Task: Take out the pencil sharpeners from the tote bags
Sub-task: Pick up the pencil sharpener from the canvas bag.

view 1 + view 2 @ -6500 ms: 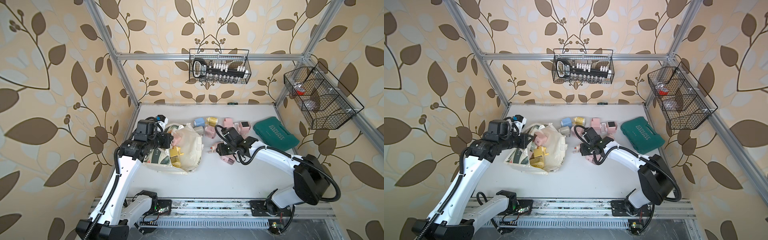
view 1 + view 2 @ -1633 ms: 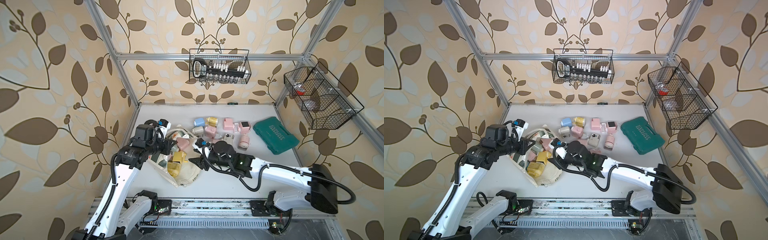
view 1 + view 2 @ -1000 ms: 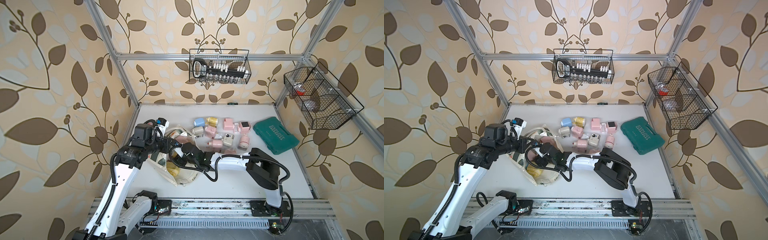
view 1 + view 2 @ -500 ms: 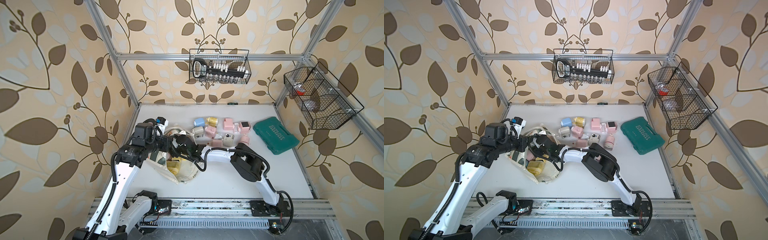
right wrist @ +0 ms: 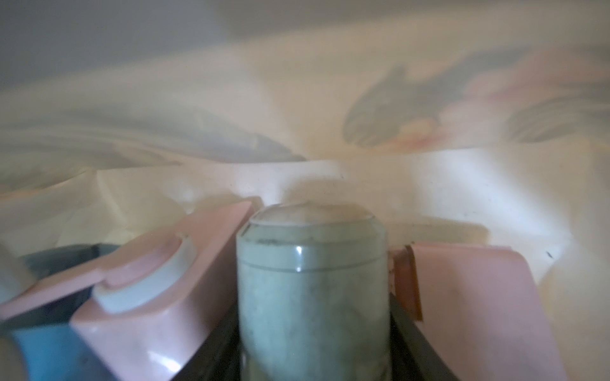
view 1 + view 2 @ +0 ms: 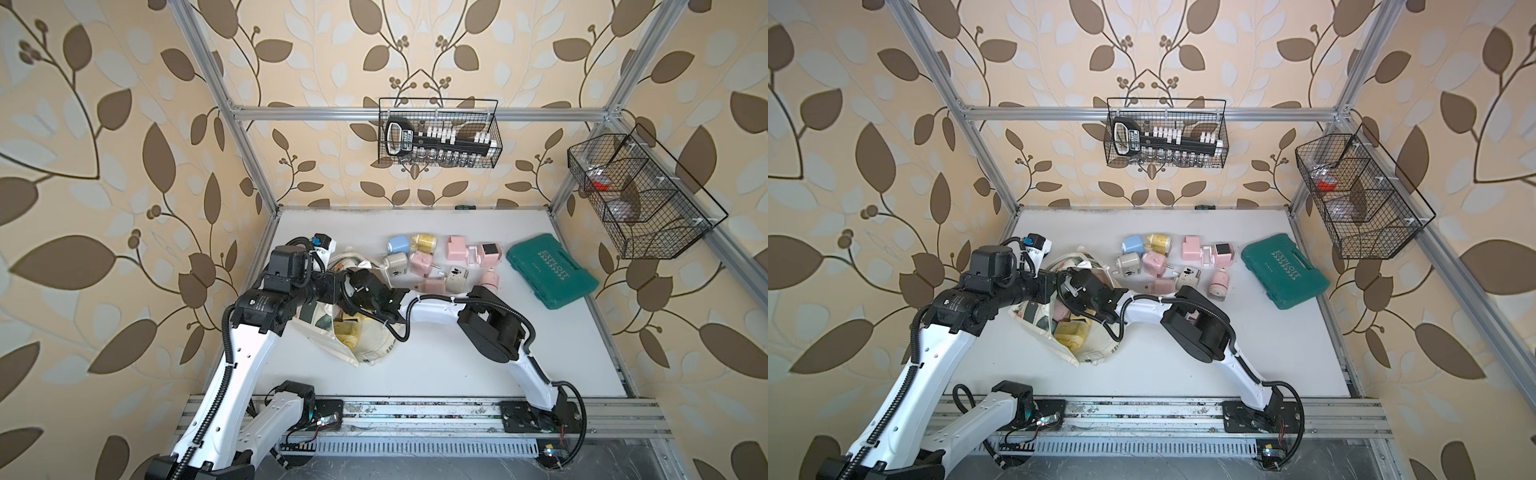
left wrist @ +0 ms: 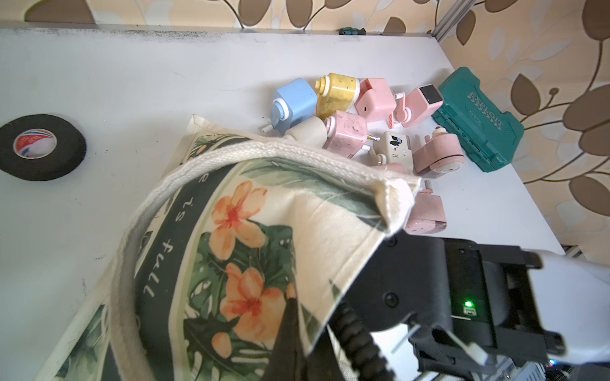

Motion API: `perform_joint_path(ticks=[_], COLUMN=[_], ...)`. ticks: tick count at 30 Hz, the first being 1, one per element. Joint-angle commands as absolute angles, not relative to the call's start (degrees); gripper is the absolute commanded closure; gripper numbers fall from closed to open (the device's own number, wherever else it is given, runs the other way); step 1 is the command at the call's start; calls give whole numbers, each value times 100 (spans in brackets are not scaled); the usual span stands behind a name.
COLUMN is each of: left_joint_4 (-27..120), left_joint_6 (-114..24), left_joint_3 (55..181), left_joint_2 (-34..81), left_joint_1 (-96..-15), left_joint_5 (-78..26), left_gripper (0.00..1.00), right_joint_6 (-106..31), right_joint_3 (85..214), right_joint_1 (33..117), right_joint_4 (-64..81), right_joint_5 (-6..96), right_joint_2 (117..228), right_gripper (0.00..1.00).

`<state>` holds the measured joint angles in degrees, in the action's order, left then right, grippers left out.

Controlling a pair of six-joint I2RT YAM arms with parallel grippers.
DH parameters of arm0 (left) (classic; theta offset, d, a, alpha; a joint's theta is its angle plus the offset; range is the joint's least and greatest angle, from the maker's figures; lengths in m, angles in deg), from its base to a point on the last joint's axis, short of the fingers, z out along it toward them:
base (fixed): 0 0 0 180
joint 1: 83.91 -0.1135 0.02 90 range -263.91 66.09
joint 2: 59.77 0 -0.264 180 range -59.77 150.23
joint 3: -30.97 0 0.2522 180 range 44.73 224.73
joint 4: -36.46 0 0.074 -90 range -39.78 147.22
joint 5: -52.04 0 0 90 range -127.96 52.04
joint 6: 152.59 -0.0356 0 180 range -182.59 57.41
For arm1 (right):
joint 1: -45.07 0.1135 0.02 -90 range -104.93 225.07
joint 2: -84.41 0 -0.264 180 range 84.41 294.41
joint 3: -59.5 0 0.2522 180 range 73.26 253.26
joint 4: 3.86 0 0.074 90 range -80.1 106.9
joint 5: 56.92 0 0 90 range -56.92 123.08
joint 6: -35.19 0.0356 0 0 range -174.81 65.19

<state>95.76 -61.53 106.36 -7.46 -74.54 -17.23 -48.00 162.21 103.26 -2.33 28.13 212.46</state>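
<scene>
A mint sharpener sits upright between the two dark fingers of the right pincer, one finger at each flank; they already press on it. A pink sharpener lies just beside it on one side, another pink one on the other, with a blue one beyond the first. All this is inside the tote bag, whose printed cloth arches over the pincer. In both top views the right pincer's head is buried in the bag's mouth, with yellow sharpeners showing in the opening just nearer the rail. The left pincer is clamped tight on the bag's printed face, holding the mouth up. Beyond the bag, away from both pincers, a cluster of removed sharpeners lies on the white counter, next to a teal case. A black tape roll lies on the counter apart from the bag.
</scene>
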Motion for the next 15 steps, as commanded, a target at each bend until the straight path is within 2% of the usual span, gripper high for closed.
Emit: perform_joint_path(ticks=[1,6,15], left_joint_4=[9612,9575,9540], left_joint_6=[-6189,-6154,-6120], left_joint_3=[10759,10741,10758], left_joint_2=[-854,-798,-762], left_joint_1=[-7397,-7397,-7397], left_joint_5=[-1316,-1335,-1409], left_gripper=[100,100,100], right_joint_6=[-5121,-5173,-5146], right_joint_3=[15431,14434,13482], right_joint_1=[10589,10747,11079], right_joint_4=[-612,-1223,-1198], right_joint_5=[2769,2660,2640], right_joint_2=[20421,19595,18484], right_gripper=[57,60,61])
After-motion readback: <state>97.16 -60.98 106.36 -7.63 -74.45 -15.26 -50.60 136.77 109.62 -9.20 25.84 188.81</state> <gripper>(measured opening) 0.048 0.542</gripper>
